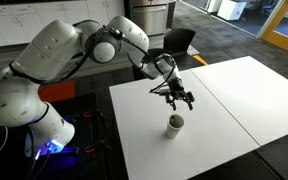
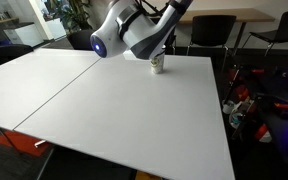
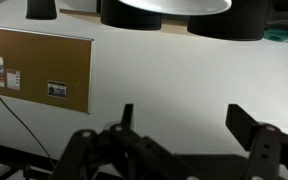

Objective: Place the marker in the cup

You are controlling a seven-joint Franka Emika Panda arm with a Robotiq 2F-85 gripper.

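The cream cup (image 1: pixel 175 122) stands upright on the white table (image 1: pixel 234 105). It also shows in the other exterior view (image 2: pixel 157 66), just below the arm. My gripper (image 1: pixel 180 98) hangs a little above and behind the cup, apart from it. In the wrist view its two black fingers (image 3: pixel 184 120) are spread wide with nothing between them, and a pale wall with a brown notice board shows past them. The marker does not show in any view. The cup's dark inside is too small to tell what is in it.
The table is two white tops joined along a seam (image 2: pixel 64 88). A black chair (image 1: pixel 180 42) stands behind the table and further chairs (image 2: pixel 212 30) stand at its far edge. The robot's base and cables (image 1: pixel 46 135) sit beside the table.
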